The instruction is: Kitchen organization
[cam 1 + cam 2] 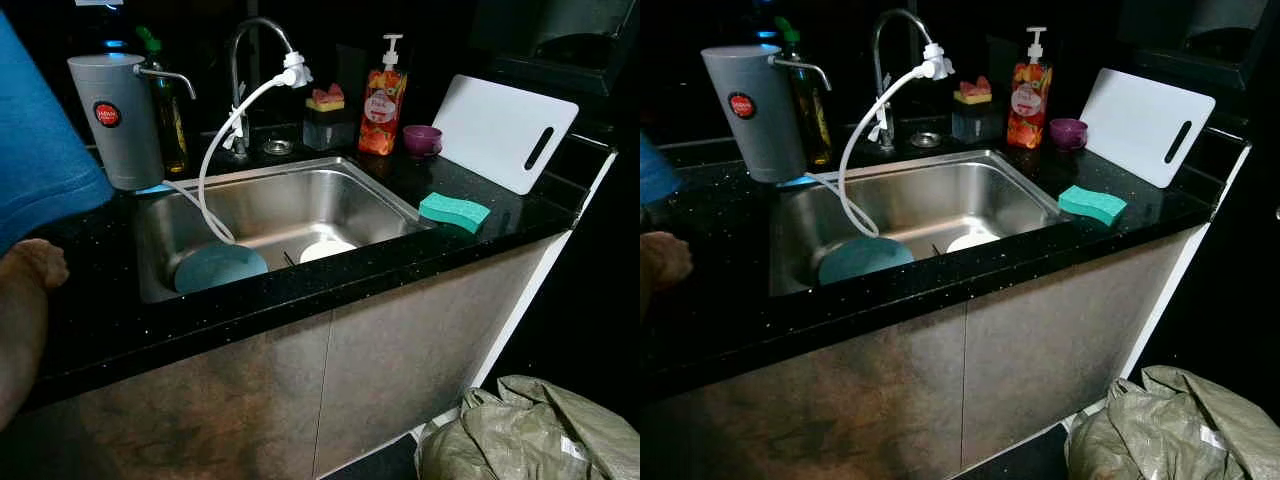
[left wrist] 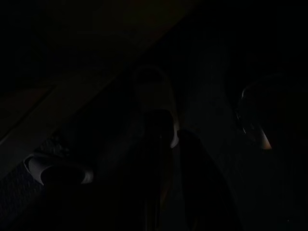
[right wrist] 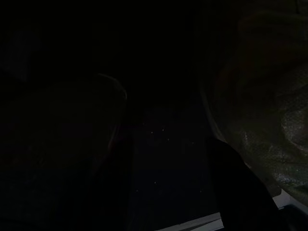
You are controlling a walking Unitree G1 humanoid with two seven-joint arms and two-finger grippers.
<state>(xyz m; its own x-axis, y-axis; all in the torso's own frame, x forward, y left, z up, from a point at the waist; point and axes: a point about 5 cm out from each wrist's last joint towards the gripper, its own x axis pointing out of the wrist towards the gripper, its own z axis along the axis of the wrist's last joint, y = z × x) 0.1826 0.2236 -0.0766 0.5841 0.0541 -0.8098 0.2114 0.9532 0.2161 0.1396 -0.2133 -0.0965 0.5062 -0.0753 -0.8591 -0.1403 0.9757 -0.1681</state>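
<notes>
Black and shiny, the kitchen counter (image 1: 480, 240) runs across a dark room, with a steel sink (image 1: 300, 200) set into it. Inside the sink lie a teal plate (image 1: 220, 267) and a white plate (image 1: 327, 250), side by side near the front wall. A green sponge (image 1: 455, 210) sits on the counter just beside the sink. Behind it, a white cutting board (image 1: 495, 130) leans against the wall, near a small purple bowl (image 1: 422, 138) and an orange soap bottle (image 1: 382, 108). A gray water filter jug (image 1: 115, 120) stands at the other end. A person's hand (image 1: 35, 262) rests on the counter there.

Both arms hang low in the dark. I cannot tell if the left or right pincer is open or closed.

The tidying looks barely begun, I think. The plates are in the sink and nothing is being held or moved yet.
</notes>
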